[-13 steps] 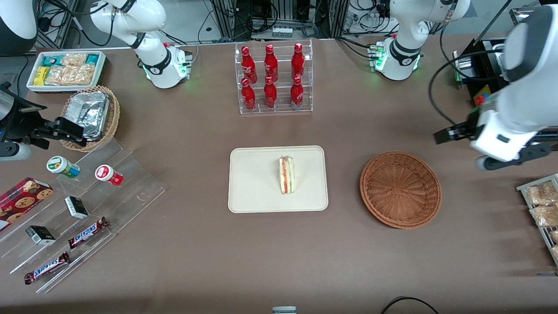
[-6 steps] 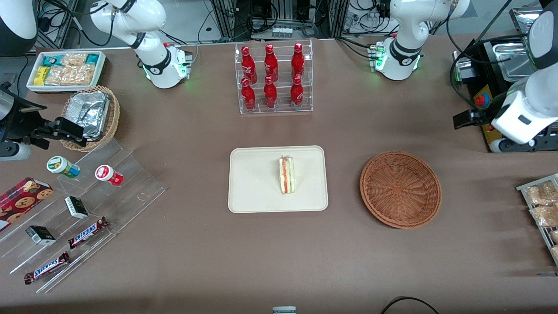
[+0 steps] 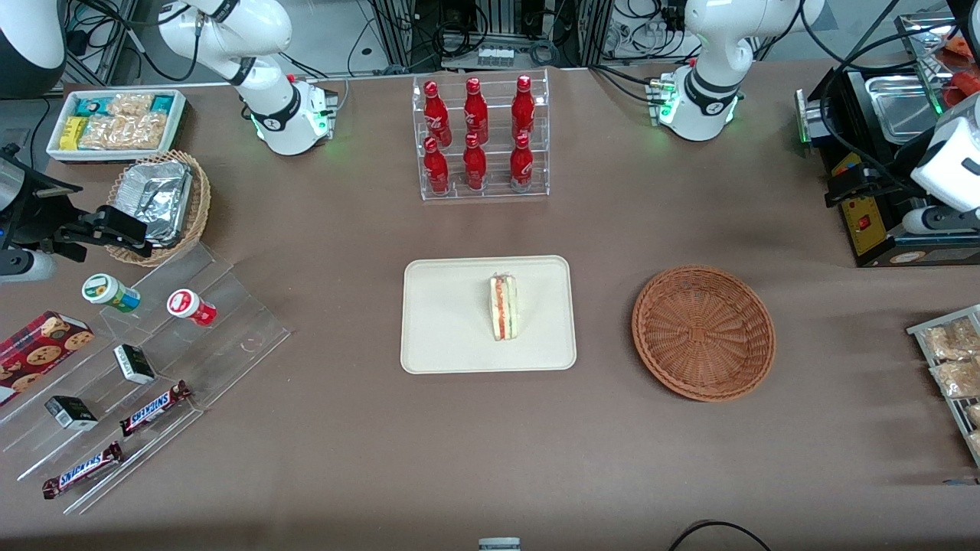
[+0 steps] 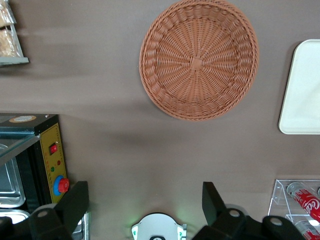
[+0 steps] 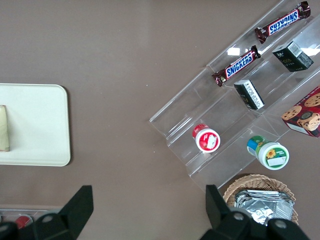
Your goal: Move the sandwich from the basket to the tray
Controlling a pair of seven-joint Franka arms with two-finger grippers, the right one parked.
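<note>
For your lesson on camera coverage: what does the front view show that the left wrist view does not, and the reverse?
Only the front view shows the sandwich lying on the tray. Only the left wrist view looks between the gripper's jaws, open and holding nothing, raised above bare table toward the working arm's end. Both share the basket, with nothing in it, and part of the tray.

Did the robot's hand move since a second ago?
Yes. The gripper, fingers open, has pulled away from the basket, going farther from the front camera and toward the working arm's end of the table. The sandwich lies on the tray.
</note>
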